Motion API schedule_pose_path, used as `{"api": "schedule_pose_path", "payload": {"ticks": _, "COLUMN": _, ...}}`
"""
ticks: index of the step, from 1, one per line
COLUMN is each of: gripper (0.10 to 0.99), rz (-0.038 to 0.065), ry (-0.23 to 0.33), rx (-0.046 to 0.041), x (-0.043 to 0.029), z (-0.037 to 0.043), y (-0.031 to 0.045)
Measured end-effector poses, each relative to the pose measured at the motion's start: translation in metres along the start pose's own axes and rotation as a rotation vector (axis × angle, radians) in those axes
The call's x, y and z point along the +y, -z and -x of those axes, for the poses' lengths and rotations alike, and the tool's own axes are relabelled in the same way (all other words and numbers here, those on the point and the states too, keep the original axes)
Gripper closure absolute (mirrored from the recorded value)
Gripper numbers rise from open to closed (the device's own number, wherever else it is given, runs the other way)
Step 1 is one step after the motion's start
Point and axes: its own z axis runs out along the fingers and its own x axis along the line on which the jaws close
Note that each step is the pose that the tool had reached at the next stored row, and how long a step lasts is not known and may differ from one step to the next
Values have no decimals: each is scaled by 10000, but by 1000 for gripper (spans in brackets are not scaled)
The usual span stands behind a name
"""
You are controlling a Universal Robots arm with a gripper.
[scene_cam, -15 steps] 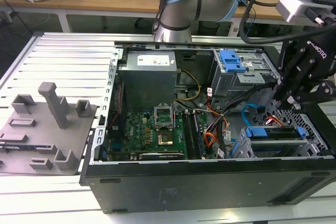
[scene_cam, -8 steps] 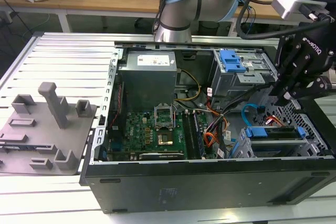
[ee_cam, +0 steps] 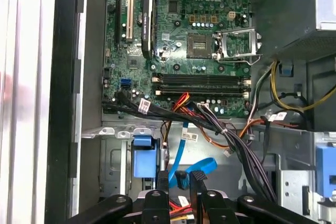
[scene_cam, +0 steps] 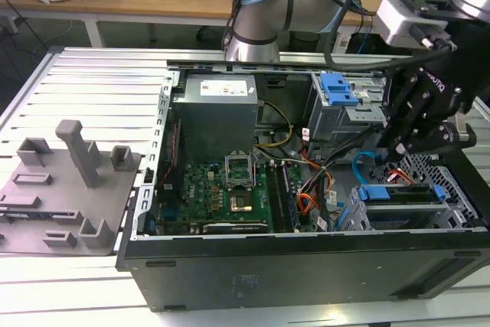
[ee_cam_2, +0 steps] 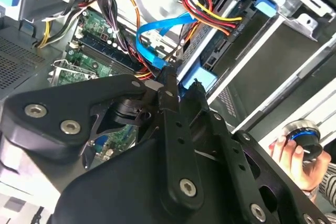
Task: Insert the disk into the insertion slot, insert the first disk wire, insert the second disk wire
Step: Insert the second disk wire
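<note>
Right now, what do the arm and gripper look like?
The arm is silver-grey tubing with light blue joint caps, black cables running alongside. A pale grey box sits at the wrist. The gripper is matt black: jointed linkage bars with silver pins, two narrow straight fingers.

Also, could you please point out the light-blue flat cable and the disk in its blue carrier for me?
second disk wire [ee_cam: 178, 153], first wrist view, on its straight run.
disk [scene_cam: 402, 193], exterior view, on its blue carrier rail.
</note>
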Motion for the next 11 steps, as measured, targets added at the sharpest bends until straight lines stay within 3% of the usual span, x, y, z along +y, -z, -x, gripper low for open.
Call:
{"api": "schedule_pose_path", "payload": {"ticks": 7, "gripper": 784, "rz": 0, "ry": -59, "rx": 35, "x": -10, "z": 31, "y": -155}}
{"api": "schedule_pose_path", "payload": {"ticks": 11, "gripper": 784, "rz": -1, "ry": -60, "rx": 44, "x": -12, "z": 30, "y": -172}}
